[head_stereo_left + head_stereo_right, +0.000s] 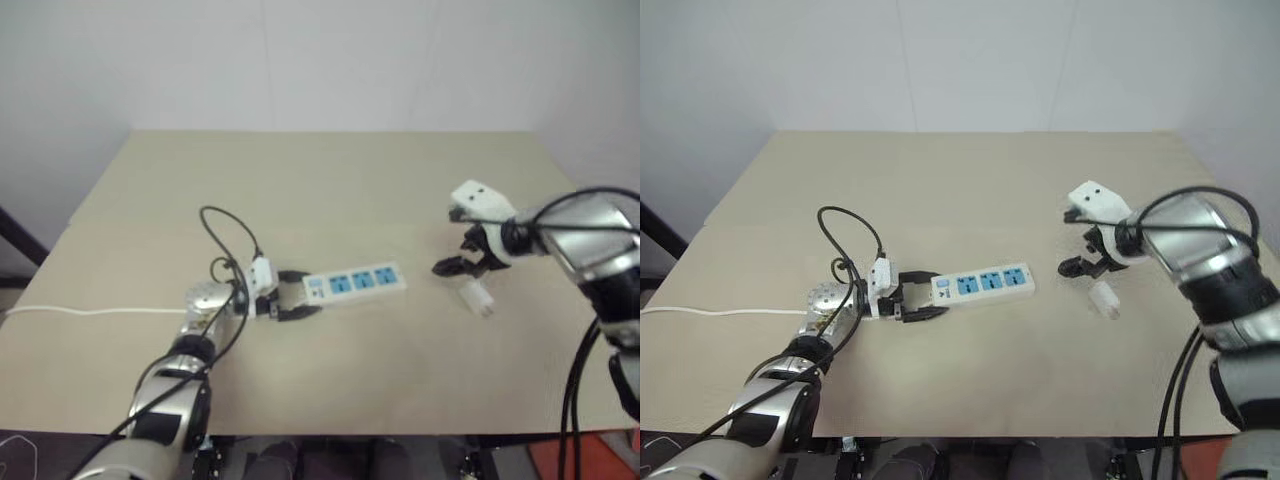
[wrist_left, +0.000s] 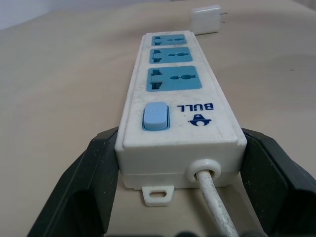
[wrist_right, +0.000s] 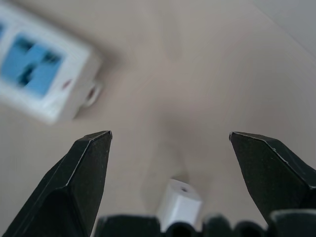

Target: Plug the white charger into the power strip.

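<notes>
The power strip (image 1: 360, 280) is a white bar with three blue sockets, lying flat on the tan table. My left gripper (image 1: 300, 297) is shut on its cord end, one black finger (image 2: 94, 182) against each long side next to the blue switch. The white charger (image 1: 477, 297) lies on the table to the right of the strip's free end, its prongs visible in the left wrist view (image 2: 207, 19). My right gripper (image 3: 170, 136) hangs open just above the white charger (image 3: 180, 205), tilted down, with nothing between its fingers (image 3: 84, 168).
The strip's thin white cord (image 1: 80, 311) runs left across the table (image 1: 330, 180) and off its left edge. A plain wall stands behind the far edge. Bare tabletop lies behind and in front of the strip.
</notes>
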### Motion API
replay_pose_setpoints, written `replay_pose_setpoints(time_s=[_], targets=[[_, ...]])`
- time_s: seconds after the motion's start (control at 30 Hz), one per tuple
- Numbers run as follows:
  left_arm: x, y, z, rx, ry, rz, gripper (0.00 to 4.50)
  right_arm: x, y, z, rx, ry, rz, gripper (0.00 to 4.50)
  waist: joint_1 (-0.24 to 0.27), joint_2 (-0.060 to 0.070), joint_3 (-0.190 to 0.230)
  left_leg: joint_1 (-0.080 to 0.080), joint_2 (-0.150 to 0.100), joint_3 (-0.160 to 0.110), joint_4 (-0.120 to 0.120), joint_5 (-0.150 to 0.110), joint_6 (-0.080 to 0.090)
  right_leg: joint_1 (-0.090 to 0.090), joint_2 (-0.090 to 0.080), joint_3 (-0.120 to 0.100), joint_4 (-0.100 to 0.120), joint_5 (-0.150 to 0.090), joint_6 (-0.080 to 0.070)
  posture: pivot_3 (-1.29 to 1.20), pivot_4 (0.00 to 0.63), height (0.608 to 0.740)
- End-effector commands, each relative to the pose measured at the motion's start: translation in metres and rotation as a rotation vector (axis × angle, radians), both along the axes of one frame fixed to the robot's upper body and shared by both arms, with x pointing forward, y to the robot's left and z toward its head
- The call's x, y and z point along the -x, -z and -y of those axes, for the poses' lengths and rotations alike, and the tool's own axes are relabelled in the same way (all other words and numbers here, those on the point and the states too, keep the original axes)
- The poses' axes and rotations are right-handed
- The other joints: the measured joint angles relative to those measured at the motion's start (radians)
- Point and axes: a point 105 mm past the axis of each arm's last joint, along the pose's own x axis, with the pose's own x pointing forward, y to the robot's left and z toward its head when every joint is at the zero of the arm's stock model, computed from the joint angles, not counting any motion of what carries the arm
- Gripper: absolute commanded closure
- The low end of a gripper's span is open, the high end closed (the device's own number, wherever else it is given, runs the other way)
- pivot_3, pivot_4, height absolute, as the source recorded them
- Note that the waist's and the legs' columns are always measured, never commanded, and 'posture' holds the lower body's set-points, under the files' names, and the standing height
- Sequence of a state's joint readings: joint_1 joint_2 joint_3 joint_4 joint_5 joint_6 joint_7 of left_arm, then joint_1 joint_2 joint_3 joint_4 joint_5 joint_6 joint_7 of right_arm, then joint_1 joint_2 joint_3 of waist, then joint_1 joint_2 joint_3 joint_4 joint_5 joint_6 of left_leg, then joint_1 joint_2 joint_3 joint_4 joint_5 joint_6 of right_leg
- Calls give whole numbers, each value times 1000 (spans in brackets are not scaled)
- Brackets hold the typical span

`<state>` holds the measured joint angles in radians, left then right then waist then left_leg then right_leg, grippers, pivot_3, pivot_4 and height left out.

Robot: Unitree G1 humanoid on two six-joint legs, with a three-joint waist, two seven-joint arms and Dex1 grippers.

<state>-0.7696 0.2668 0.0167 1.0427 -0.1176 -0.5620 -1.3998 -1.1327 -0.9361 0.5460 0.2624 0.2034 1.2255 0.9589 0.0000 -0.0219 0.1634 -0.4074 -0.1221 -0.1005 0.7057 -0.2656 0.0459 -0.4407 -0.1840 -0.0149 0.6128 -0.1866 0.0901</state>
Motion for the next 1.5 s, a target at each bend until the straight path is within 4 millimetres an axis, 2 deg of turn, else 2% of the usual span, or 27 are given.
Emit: replay_pose_setpoints(time_s=[0.03, 0.3, 0.63, 1.1, 1.2, 1.47, 1.5], targets=[[5, -6, 10, 12, 55, 28, 1252, -9, -5, 10, 13, 43, -30, 0, -1, 0, 0, 0, 0, 0, 0, 0, 0, 0, 0, 0, 0, 0, 0, 0, 150, 740], [13, -3, 8, -12, 119, -1, 1252, -14, 7, 26, 35, 129, -161, 0, -11, 0, 0, -1, -1, 0, 0, 0, 0, -2, 0, 0, 2, 1, 1, 0, 150, 740], [10, -6, 13, 8, 102, 8, 1252, -10, 20, 28, -38, 188, -262, 0, -16, 1, 0, -3, -1, 0, 3, 1, -1, -6, 0, 2, 11, 1, 0, 0, 150, 740], [5, -8, 18, 21, 55, 29, 1252, -9, 34, 30, 10, 158, -343, 0, -18, 1, -1, -8, -1, 0, 6, 1, -2, -14, 0, 3, 15, 1, 0, 0, 150, 740], [6, -7, 18, 18, 55, 30, 1252, -10, 36, 26, 7, 160, -350, 585, -19, 1, -1, -8, -2, 1, 6, 1, -2, -14, 0, 3, 16, 1, 0, 0, 150, 740], [9, -4, 16, 9, 69, 19, 1252, -11, 39, 22, 13, 155, -367, 3374, -19, 1, -1, -8, -2, 1, 7, 1, -2, -14, -1, 3, 17, 1, 0, 0, 150, 740], [7, -5, 15, 10, 61, 20, 1252, -10, 37, 22, 12, 149, -369, 3385, -19, 1, -1, -8, -2, 1, 7, 1, -2, -14, -1, 3, 17, 1, 0, 0, 150, 740]])
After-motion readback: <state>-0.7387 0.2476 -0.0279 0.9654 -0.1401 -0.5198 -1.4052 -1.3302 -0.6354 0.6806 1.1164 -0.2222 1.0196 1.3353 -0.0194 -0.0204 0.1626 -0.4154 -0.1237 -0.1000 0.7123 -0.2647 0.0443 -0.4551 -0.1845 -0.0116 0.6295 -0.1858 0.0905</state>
